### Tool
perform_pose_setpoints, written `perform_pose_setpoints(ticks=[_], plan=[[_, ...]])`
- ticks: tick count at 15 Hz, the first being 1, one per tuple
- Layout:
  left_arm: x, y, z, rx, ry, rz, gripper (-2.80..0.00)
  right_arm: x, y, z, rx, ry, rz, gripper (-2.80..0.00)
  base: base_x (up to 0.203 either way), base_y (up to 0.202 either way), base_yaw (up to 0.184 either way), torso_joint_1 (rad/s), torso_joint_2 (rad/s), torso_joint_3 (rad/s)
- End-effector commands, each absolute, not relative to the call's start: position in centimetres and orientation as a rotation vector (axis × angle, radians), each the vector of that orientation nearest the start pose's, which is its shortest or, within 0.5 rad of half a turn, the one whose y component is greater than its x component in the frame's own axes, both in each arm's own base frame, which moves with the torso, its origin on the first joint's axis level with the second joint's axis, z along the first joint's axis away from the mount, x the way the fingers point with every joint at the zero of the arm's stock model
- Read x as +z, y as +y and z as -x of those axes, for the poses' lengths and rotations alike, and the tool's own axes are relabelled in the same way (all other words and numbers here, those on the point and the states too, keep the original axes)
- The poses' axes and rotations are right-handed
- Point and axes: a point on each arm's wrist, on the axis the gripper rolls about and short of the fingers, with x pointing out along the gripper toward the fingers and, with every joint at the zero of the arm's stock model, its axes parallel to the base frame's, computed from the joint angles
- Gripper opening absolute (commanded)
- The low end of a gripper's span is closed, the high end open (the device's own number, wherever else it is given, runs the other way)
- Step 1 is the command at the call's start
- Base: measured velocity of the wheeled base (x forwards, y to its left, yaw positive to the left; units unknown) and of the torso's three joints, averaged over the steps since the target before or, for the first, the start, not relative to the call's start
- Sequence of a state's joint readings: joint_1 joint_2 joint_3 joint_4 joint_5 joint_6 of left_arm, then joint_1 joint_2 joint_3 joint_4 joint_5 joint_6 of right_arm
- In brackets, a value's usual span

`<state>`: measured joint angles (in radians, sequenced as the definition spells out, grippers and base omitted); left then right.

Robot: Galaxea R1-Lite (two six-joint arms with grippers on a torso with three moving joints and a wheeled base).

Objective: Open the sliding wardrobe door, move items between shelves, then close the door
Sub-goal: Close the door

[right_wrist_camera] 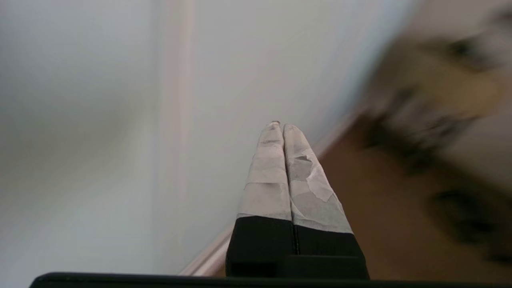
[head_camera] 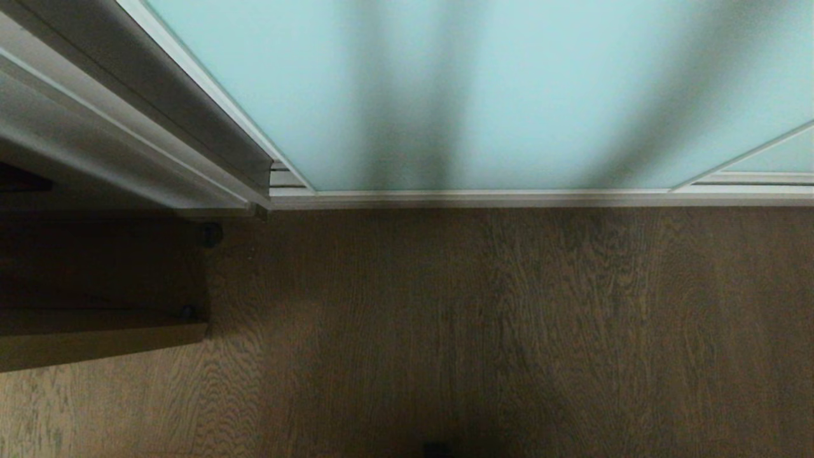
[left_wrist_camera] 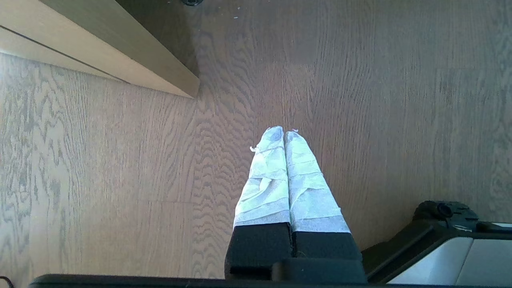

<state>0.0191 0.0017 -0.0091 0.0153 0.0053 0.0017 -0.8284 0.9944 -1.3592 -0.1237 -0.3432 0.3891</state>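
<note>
A: What is the biggest thing here?
B: The sliding wardrobe door [head_camera: 483, 89]. It is pale blue-green frosted glass in a thin white frame, and it fills the top of the head view. It is pulled across the front, so nothing inside shows. Dark shadows fall on the glass.

A: What is below the door?
B: The brown wood floor [head_camera: 483, 331]. The door's bottom edge meets it along a white floor track [head_camera: 509, 198].

A: And left of the door?
B: A grey-white side wall panel [head_camera: 114, 127], then a low wooden board [head_camera: 95, 337] on the floor.

A: Where are the arms?
B: The right gripper [right_wrist_camera: 283, 127] points at the door, close to the glass. Its taped fingers [right_wrist_camera: 272, 176] are pressed together and hold nothing.

A: And the other one?
B: The left gripper [left_wrist_camera: 285, 132] hangs over the floor, well away from the door. Its fingers [left_wrist_camera: 268, 176] are squeezed together too, with nothing in them.
</note>
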Motion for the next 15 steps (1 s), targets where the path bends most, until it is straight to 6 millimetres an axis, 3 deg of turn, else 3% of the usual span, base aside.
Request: perform_pose_setpoints(ticks=[1, 4, 7, 11, 15], plan=[[7.6, 0.0, 2.3, 0.026, 0.008, -0.001, -2.80, 43.1, -10.6, -6.2, -1.193, -0.704, -0.172, -2.80, 0.000, 0.000, 0.000, 0.000, 0.00, 0.000], [7.6, 0.0, 2.3, 0.025, 0.008, -0.001, -2.80, 43.9, -15.0, -7.6, -1.218, -0.770, -0.110, -2.80, 0.000, 0.000, 0.000, 0.000, 0.00, 0.000], [7.6, 0.0, 2.3, 0.025, 0.008, -0.001, -2.80, 45.1, -19.0, -8.9, -1.099, -0.770, -0.073, -2.80, 0.000, 0.000, 0.000, 0.000, 0.00, 0.000], [7.6, 0.0, 2.3, 0.025, 0.008, -0.001, -2.80, 46.1, -21.8, -10.2, -0.825, -0.750, -0.134, -2.80, 0.000, 0.000, 0.000, 0.000, 0.00, 0.000], [7.6, 0.0, 2.3, 0.026, 0.008, -0.001, -2.80, 46.6, -23.1, -11.2, -0.618, -0.706, -0.214, -2.80, 0.000, 0.000, 0.000, 0.000, 0.00, 0.000]])
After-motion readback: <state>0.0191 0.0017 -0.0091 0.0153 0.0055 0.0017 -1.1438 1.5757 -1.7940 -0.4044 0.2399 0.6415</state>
